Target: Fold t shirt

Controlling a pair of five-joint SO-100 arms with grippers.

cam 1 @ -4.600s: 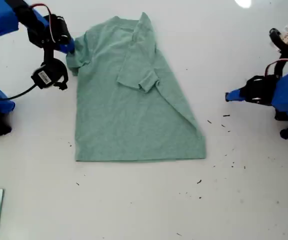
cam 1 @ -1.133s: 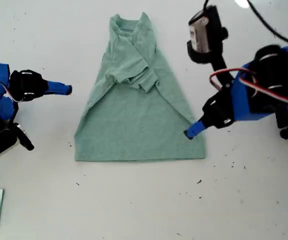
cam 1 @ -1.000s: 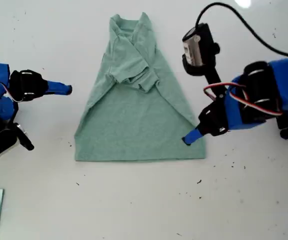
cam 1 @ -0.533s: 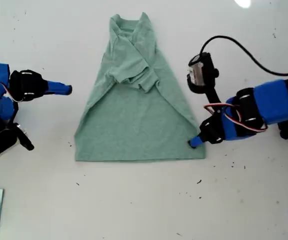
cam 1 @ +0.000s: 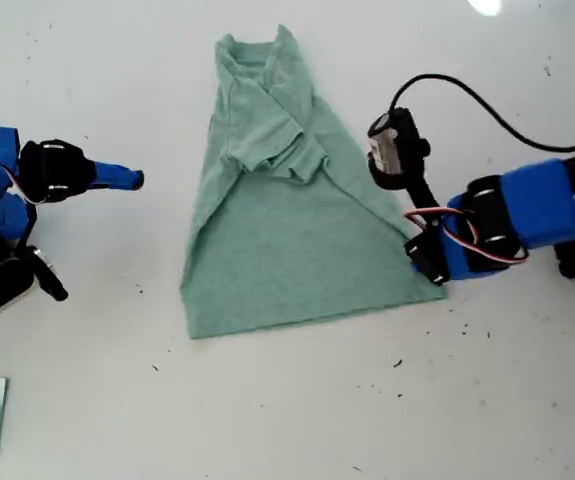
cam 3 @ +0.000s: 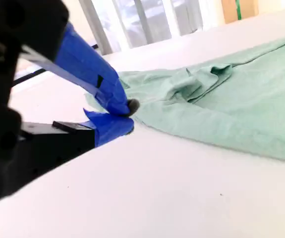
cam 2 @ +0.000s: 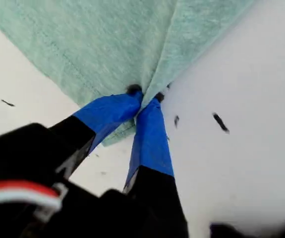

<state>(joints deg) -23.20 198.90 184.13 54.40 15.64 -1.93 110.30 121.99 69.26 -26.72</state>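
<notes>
Dragged toward the exterior view's right since half a second ago, the pale sage-green, heathered knit t shirt point(cam 1: 297, 230) now lies skewed at the frame's centre on the white tabletop point(cam 1: 287, 420), both sleeves folded inward. My first gripper point(cam 2: 144, 99), at the exterior view's centre right, has its blue-taped jaws clamped on the hem corner. My second gripper point(cam 3: 127, 115), at centre left, sits beside the cloth, jaws nearly together, holding nothing.
</notes>
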